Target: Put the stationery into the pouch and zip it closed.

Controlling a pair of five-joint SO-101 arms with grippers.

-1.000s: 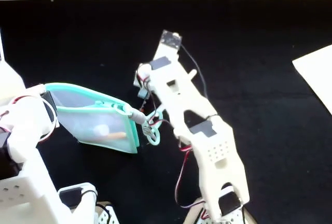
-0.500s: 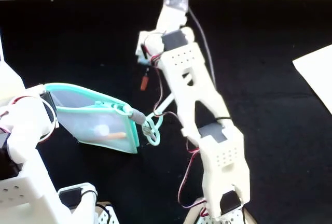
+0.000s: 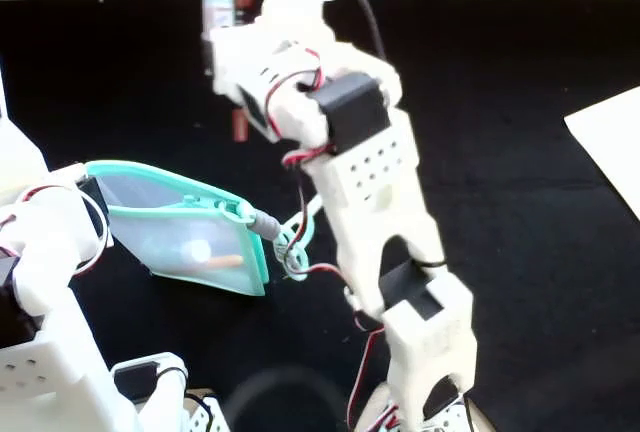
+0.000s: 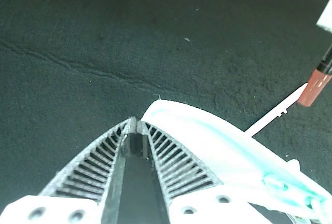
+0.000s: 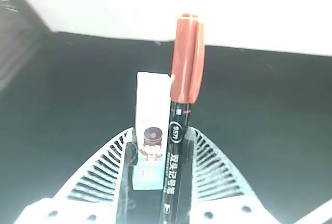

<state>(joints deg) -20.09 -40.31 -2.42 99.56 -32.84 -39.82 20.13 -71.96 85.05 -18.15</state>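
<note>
The teal-rimmed clear pouch [image 3: 180, 227] is lifted off the black table, with my left gripper [image 3: 95, 207] shut on its left end. Through its side I see a pale round item and an orange one [image 3: 215, 260]. In the left wrist view the fingers [image 4: 155, 154] meet at the pouch rim [image 4: 207, 130]. My right gripper [image 3: 235, 47] hangs high above and behind the pouch, shut on a red-capped marker [image 5: 188, 60] and a white eraser [image 5: 151, 141], held side by side. The marker's red cap [image 4: 316, 86] is beyond the pouch.
A teal ring on the zipper pull [image 3: 290, 252] hangs at the pouch's right end, close to the right arm's wires. A white sheet [image 3: 610, 142] lies at the table's right edge. The black tabletop [image 3: 520, 72] stretches to the right.
The right arm has swung up and back from beside the pouch's zipper end, carrying the marker and eraser. The left arm and pouch have stayed put.
</note>
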